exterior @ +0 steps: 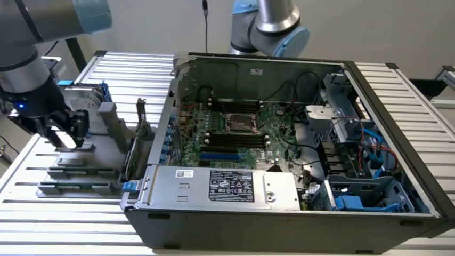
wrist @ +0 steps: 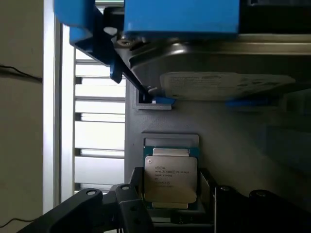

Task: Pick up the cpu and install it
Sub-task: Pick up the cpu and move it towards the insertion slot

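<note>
The cpu (wrist: 170, 177) is a small square chip with a shiny silver top and printed text. It lies over a grey-rimmed recess in the grey parts holder (wrist: 228, 145). My gripper (wrist: 170, 206) straddles it, with a dark finger against each side edge, shut on it. In the exterior view my gripper (exterior: 65, 140) hangs low over the holder (exterior: 78, 173) at the exterior view's left, and the cpu (exterior: 67, 138) shows bright between the fingers. The motherboard's open socket (exterior: 238, 124) sits in the middle of the open computer case (exterior: 284, 213).
A silver hard drive with a blue bracket (wrist: 218, 82) stands just beyond the cpu on the holder. Upright cards (exterior: 138, 133) stand between the holder and the case wall. A second arm (exterior: 274, 26) hangs behind the case. Slatted white table (exterior: 42, 213) lies all around.
</note>
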Robot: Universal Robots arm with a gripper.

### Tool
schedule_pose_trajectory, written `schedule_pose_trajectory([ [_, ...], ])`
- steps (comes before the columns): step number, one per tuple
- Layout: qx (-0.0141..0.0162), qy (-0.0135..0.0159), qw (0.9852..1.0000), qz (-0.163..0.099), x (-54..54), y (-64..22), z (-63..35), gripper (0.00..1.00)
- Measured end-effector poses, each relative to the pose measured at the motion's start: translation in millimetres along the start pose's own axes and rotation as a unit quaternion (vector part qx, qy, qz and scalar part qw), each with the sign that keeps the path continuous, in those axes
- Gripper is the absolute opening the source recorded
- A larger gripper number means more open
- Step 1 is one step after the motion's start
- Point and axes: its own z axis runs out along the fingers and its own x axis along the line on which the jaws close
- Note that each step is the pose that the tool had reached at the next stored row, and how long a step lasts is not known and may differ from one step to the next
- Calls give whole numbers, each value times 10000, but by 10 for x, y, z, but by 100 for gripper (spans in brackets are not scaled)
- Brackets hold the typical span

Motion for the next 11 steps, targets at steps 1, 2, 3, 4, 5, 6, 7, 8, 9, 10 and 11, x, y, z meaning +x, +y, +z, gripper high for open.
schedule_pose_trajectory([
  [1, 0, 2, 10000, 1, -1, 2, -45, 55],
  [2, 0, 4, 10000, 1, -4, 3, -90, 55],
  [3, 0, 6, 10000, 0, -9, 5, -138, 55],
  [4, 0, 9, 10000, 1, -15, 6, -183, 55],
  [5, -1, 12, 10000, 1, -20, 8, -228, 55],
  [6, 0, 16, 10000, 1, -28, 10, -276, 55],
  [7, -1, 18, 10000, 1, -39, 11, -320, 55],
  [8, -1, 21, 10000, 1, -55, 13, -366, 55],
  [9, 0, 25, 10000, 2, -73, 14, -412, 55],
  [10, -1, 29, 10000, 2, -92, 15, -458, 55],
  [11, -1, 32, 10000, 2, -111, 16, -504, 55],
])
